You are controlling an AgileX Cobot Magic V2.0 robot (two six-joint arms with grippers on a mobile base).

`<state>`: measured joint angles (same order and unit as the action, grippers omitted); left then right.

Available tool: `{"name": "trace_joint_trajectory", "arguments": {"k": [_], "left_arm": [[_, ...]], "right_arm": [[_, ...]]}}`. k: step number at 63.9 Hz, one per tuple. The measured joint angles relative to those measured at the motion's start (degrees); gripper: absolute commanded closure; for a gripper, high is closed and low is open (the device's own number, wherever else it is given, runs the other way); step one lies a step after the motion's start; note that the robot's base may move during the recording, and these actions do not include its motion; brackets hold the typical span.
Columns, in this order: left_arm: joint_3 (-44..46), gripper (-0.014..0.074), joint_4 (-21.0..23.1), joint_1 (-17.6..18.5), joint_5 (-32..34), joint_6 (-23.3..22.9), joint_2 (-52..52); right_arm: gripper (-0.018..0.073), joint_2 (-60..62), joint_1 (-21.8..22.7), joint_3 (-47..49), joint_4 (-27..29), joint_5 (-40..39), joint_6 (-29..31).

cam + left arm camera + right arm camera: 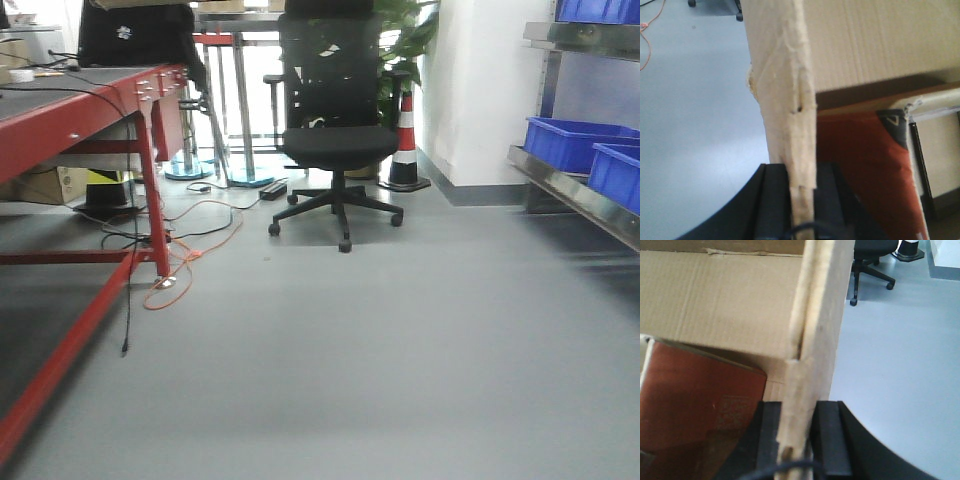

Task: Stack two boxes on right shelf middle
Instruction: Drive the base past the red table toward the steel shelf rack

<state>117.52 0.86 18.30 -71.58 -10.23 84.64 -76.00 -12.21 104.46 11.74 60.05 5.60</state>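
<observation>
While the left pincer (801,200) and right pincer (799,440) clamp box (875,40) edges — grey floor (350,350) lies open ahead.

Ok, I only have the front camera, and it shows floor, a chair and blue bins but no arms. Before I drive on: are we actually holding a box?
Observer: Yes. The left gripper is shut on one upright wall of a cardboard box.
Operator: And the right arm?
Observer: The right gripper pinches the opposite wall in the same way.
Operator: Is there anything inside?
Observer: A red-printed surface lies between the two walls. I can't tell what it is.
</observation>
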Motion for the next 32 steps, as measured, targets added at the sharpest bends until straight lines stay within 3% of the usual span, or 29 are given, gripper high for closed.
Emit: {"name": "trace_joint_trajectory", "arguments": {"k": [32], "left_arm": [[0.0,0.0708,-0.41,0.0,0.0,0.0,0.0]], "right_arm": [[0.0722,-0.34,0.0,0.0,0.11,-0.12,0.0]]}}
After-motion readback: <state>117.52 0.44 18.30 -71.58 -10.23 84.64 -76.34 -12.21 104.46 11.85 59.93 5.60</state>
